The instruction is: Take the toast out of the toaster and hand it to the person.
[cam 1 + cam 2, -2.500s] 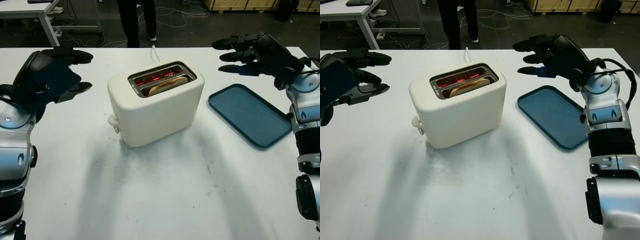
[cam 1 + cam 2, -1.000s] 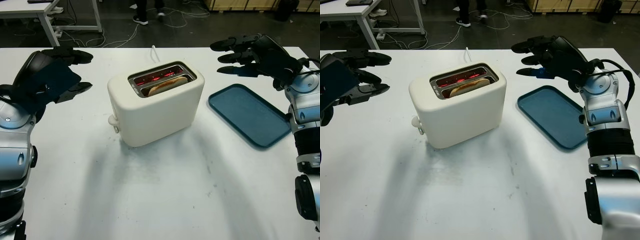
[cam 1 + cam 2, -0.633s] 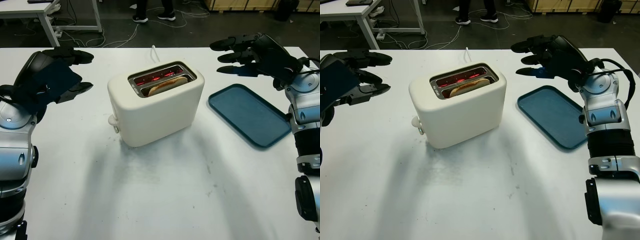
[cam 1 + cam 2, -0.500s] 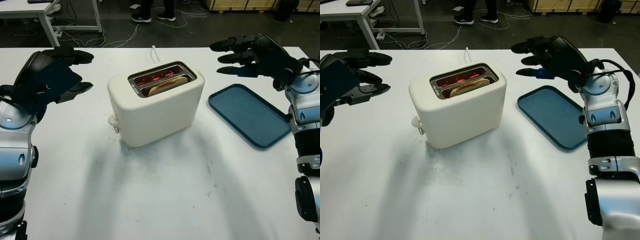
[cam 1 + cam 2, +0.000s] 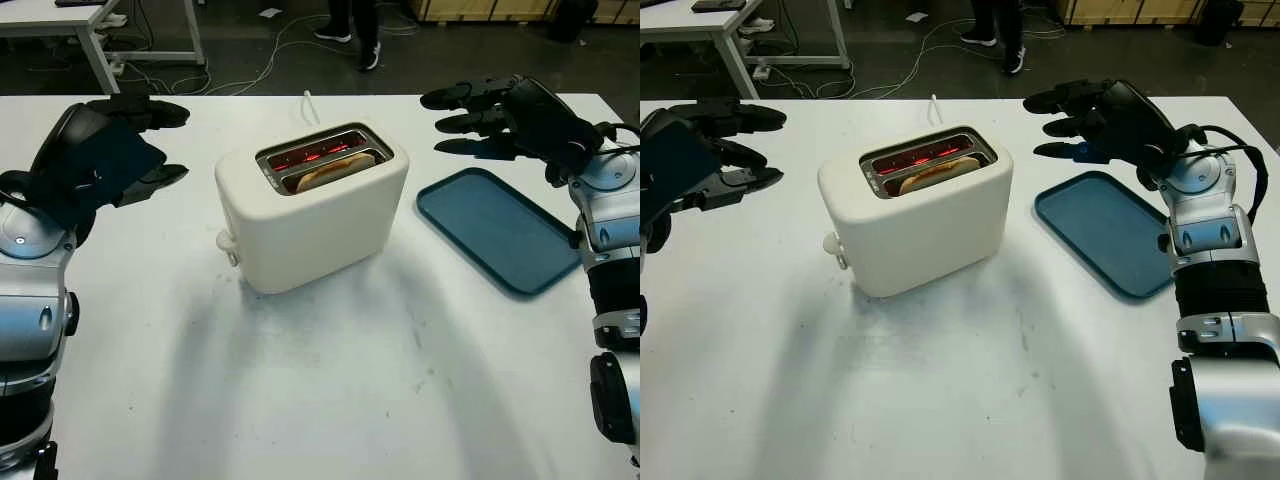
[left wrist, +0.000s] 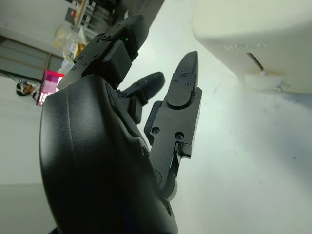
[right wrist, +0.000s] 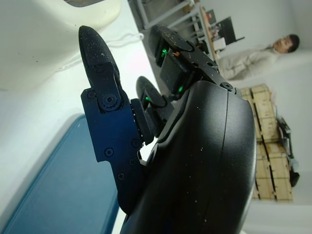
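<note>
On the white desk (image 5: pixel 320 400) the cream toaster (image 5: pixel 310 205) stood with toast (image 5: pixel 335 170) in its nearer slot. The left robot hand (image 5: pixel 105 150) and right robot hand (image 5: pixel 500 115) hovered open, flanking it, the right beyond a blue tray (image 5: pixel 500 230).

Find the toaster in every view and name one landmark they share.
Left eye view: toaster at table centre.
Right eye view: toaster left of centre.
Left wrist view: its lever side, past the open left hand.
Right wrist view: cream wall beyond the open right hand.
Shared landmark: the white table.
</note>
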You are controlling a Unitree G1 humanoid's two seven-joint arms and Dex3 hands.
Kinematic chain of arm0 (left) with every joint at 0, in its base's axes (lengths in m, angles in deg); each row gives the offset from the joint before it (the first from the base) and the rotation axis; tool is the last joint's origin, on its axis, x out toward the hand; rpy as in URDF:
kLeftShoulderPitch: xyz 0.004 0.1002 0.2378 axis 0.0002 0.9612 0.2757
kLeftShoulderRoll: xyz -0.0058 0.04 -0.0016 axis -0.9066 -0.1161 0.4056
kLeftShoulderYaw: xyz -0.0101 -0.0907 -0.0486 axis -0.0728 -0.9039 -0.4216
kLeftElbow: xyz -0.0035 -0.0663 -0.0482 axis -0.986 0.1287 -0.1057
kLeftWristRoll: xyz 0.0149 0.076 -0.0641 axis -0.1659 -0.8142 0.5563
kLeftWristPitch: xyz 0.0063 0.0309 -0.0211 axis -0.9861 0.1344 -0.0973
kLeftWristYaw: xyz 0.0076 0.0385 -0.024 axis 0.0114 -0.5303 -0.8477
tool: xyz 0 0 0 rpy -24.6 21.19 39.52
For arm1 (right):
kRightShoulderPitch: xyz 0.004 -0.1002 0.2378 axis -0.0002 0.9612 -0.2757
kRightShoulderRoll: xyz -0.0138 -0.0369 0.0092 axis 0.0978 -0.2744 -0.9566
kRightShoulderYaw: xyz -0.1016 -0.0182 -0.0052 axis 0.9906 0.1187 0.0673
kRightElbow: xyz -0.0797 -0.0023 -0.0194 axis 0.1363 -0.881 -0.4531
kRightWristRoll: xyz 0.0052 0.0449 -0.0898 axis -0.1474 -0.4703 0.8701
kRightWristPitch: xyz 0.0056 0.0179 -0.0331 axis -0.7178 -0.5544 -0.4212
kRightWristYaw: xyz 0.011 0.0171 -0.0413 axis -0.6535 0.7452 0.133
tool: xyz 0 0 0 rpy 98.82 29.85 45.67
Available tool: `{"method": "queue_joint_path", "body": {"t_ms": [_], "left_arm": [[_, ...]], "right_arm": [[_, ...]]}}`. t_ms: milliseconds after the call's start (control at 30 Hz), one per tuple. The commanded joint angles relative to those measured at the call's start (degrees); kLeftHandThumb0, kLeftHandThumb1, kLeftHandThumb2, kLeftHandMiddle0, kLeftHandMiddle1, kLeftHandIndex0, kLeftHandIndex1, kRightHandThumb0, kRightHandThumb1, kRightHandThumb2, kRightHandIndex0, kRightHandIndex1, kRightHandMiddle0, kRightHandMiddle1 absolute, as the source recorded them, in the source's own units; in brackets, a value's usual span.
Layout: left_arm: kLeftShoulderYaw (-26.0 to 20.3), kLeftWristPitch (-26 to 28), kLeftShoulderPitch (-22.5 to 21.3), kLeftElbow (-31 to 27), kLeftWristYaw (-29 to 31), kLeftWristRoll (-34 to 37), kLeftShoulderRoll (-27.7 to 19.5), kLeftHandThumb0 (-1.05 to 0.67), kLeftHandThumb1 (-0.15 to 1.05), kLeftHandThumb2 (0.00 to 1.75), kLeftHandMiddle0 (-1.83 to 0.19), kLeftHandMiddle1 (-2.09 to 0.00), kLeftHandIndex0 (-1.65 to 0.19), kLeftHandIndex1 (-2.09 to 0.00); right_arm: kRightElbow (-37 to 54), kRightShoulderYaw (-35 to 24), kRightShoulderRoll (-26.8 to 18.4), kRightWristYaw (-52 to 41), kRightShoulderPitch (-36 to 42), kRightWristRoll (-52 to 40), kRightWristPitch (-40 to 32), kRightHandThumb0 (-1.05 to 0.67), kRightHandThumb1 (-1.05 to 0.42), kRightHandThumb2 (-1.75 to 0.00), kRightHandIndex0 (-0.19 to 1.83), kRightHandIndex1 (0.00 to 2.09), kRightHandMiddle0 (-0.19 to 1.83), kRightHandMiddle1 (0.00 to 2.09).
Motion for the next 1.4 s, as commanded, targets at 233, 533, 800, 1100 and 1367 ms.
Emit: {"method": "queue_joint_path", "body": {"t_ms": [233, 533, 800, 1100, 1367], "left_arm": [[-0.14, -1.0, 0.87, 0.43, -0.51, -0.17, 0.03, -0.18, 0.92, 0.07, -0.28, -1.05, -0.52, -0.31], [0.06, -0.94, 0.06, 0.94, -0.36, -0.02, 0.15, -0.18, 0.92, 0.06, -0.27, -1.05, -0.51, -0.31], [0.16, -0.81, -0.57, 1.25, -0.11, 0.18, 0.25, -0.14, 0.92, 0.07, -0.26, -1.04, -0.51, -0.32], [-1.24, -2.66, -0.22, 2.72, -0.21, 1.67, 1.56, -0.15, 0.92, 0.1, -0.25, -1.05, -0.51, -0.32], [-0.95, -1.98, -0.4, 2.66, -0.54, 1.72, 1.74, -0.15, 0.92, 0.11, -0.22, -1.07, -0.49, -0.33]], "right_arm": [[0.03, 0.04, 0.07, -0.13, -0.15, -0.53, 0.54, -0.55, -0.88, 0.0, 0.73, 0.02, 0.67, 0.01], [0.95, 0.19, 0.07, -0.26, -0.32, -0.41, -1.29, -0.57, -0.88, 0.0, 0.73, 0.02, 0.67, 0.01], [1.4, 0.09, 0.17, -0.28, -0.22, -0.61, -1.06, -0.57, -0.87, 0.0, 0.73, 0.03, 0.67, 0.01], [2.2, -1.14, 0.16, -1.2, -2.85, -2.9, -0.03, -0.48, -0.77, 0.0, 0.69, 0.01, 0.63, 0.0], [3.33, 0.08, 1.02, -2.92, -8.01, -3.92, 4.02, -0.41, -0.69, 0.0, 0.69, 0.02, 0.65, 0.02]]}}
